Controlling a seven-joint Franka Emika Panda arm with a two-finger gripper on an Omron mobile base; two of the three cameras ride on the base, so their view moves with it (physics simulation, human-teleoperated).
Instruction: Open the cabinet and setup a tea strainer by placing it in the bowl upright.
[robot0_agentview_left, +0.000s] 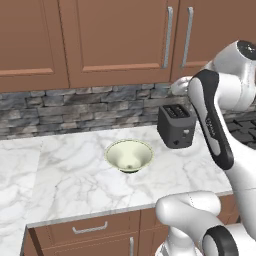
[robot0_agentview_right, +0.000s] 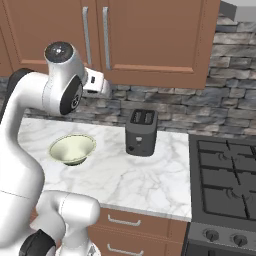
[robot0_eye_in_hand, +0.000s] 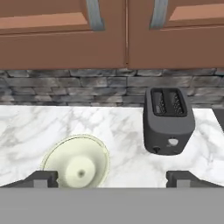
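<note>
The brown wall cabinet (robot0_agentview_left: 117, 40) hangs above the counter with both doors shut. Its two silver bar handles (robot0_eye_in_hand: 94, 13) run side by side at the middle seam. The pale cream-green bowl (robot0_agentview_left: 129, 156) stands empty on the marble counter, left of a black toaster; it also appears in the right base view (robot0_agentview_right: 72, 149) and low in the hand view (robot0_eye_in_hand: 78, 164). My gripper (robot0_eye_in_hand: 113, 178) is open, its dark fingertips (robot0_eye_in_hand: 43, 178) far apart with nothing between them. The hand (robot0_agentview_right: 97, 82) hovers in front of the cabinet's lower edge, below the handles. The tea strainer is out of view.
A black toaster (robot0_agentview_left: 176, 126) stands at the back of the counter, right of the bowl. A dark gas stove (robot0_agentview_right: 225, 180) adjoins the counter on the right. Drawers with short handles (robot0_agentview_left: 90, 229) sit under the counter edge. A stone backsplash (robot0_agentview_left: 75, 110) runs behind.
</note>
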